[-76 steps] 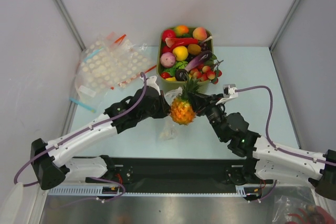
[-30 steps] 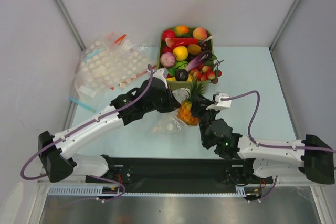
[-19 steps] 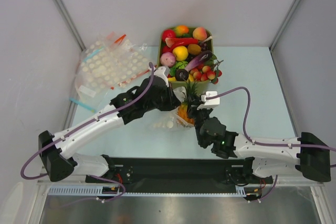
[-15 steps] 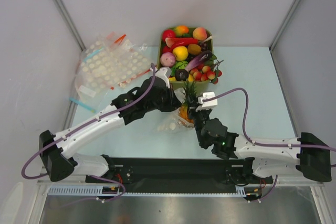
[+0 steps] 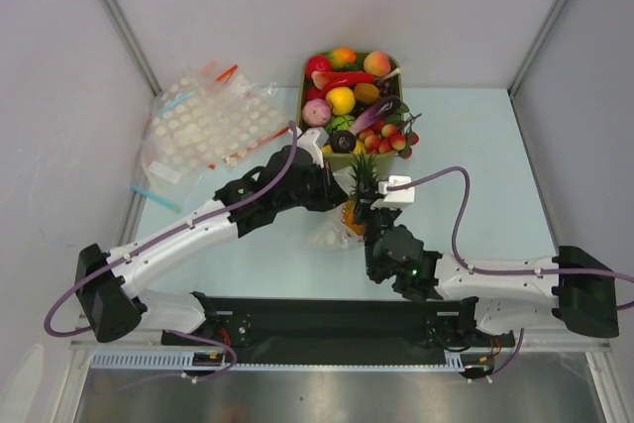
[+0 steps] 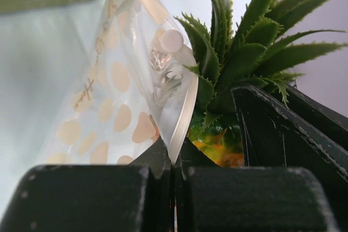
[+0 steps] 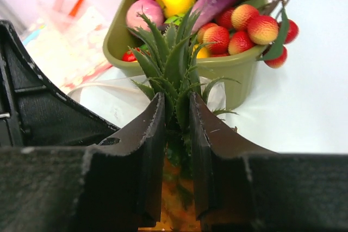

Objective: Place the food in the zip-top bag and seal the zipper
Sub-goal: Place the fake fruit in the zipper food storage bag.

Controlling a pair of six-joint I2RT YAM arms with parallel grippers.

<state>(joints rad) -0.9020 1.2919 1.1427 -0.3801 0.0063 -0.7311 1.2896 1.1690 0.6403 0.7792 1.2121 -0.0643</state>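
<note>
**Loading step.** We see the left gripper [image 6: 173, 162] pinched shut on the zipper [image 6: 184, 107] of the zip-top bag [image 6: 117, 107], lifting one lip of the mouth. The right gripper [image 7: 176, 129] is clamped on the green crown of the pineapple [image 7: 173, 66], which it holds upright at the bag's opening, just in front of the green basket [image 7: 118, 36] with the other food. We judge the fruit only partly inside — the next move calls for letting go of the crown. Only the left wrist view shows the pinched strip; the overhead view hides that grip under the arms, yet it and the right wrist view place the heap of spare bags [image 5: 203, 124] well apart.
</note>
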